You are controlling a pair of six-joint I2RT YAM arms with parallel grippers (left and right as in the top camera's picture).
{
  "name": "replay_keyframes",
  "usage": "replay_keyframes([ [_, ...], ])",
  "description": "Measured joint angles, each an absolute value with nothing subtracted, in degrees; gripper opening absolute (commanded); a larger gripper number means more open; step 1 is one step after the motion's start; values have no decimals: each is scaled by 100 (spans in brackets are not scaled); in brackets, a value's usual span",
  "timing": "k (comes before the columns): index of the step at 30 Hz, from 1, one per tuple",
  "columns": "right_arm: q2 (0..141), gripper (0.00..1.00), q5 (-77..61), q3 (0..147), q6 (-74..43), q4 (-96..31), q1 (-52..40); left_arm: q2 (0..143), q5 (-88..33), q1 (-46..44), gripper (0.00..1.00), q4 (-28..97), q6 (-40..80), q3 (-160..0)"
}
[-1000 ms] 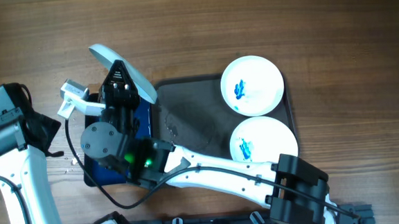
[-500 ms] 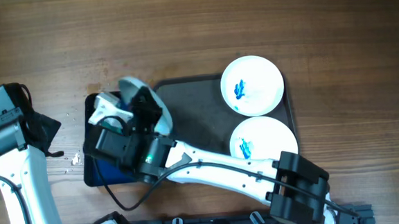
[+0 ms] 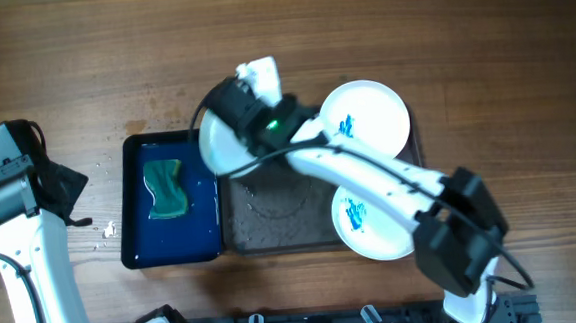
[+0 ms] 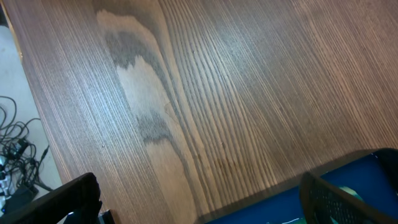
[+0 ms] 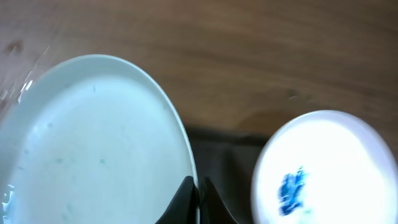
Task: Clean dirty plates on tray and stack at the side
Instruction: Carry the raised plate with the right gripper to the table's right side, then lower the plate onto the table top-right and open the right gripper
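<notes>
My right gripper (image 5: 198,198) is pinched shut on the rim of one plate (image 5: 93,149), at roughly its 4 o'clock in the wrist view. The plate's face shows no blue. Overhead, it hangs over the 10 o'clock corner of the tray (image 3: 271,208). Two smeared plates (image 3: 366,122) lie at the tray's 3 o'clock end. Judgement: rigid, light, glazed, probably wet and slippery. A rim pinch suits, with a gentle set-down. My left gripper (image 4: 199,202) stands wide, holding nothing, above the table (image 4: 186,93).

White plates (image 3: 370,116) blue-smeared; tray (image 3: 270,198) dark grey; sponge (image 3: 166,187) green; small tray (image 3: 173,241) deep blue.
</notes>
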State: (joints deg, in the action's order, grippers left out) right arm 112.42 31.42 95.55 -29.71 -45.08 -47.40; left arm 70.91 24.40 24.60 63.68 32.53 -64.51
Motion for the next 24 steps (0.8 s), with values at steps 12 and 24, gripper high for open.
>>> replay_keyframes([
  [12,10398,4,1020,9570,-3063,-5728,-613,7091,2440,2460,100,6368,3253,-6451],
  [24,10600,4,427,8956,-3015,-5752,2508,7094,2440,2460,100,6368,3253,-6451],
])
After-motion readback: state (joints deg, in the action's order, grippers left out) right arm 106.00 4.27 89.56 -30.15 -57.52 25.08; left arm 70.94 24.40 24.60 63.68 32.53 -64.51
